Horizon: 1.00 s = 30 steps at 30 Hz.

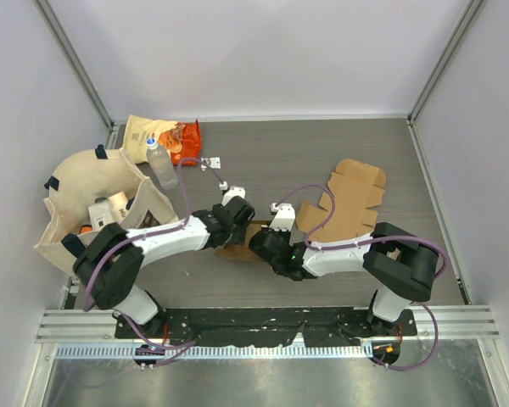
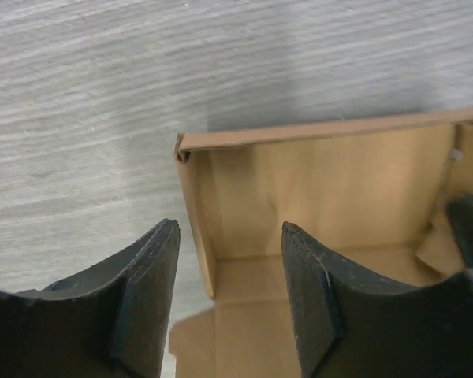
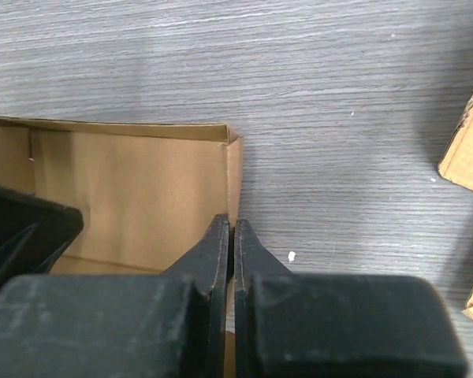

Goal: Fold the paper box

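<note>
Far left of the overhead view, a cream tote bag sits slumped on the grey table with small items inside; just above it, at upper left, lie an orange snack bag and a water bottle. Toward the middle, the left gripper reaches in from the left and meets the paper box, a small open brown carton at centre frame, largely covered by both wrists. In the left wrist view its fingers are spread, one outside and one inside the box's side wall, not closed on it. Just right of centre, the right gripper comes from the opposite side; in its wrist view the fingers are pressed nearly together, pinching the top edge of the box's other side wall, with a sliver of cardboard between them. Further right, well apart, a flat cardboard blank lies unfolded on the table.
</note>
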Each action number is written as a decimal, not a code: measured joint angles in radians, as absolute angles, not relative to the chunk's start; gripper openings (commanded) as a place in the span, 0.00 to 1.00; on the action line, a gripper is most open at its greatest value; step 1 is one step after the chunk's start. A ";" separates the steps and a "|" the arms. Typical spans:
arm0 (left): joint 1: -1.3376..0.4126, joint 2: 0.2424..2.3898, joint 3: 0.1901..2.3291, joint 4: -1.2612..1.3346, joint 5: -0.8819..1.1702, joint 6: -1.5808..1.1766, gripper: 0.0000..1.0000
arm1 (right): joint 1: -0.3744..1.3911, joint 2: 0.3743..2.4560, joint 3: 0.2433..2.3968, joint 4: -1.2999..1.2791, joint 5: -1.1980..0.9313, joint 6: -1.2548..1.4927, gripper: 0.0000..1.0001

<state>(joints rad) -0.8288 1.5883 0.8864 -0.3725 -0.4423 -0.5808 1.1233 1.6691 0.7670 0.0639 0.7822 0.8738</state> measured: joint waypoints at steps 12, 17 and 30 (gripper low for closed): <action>-0.699 1.079 0.751 -0.326 -0.142 -0.594 0.76 | 1.110 1.579 0.570 0.414 0.680 0.611 0.01; -0.637 0.981 0.594 -0.279 -0.044 -0.594 0.82 | 1.103 1.497 0.477 0.532 0.610 0.522 0.01; -0.625 1.027 0.445 0.036 0.156 -0.677 0.48 | 1.045 1.402 0.391 0.690 0.433 0.441 0.01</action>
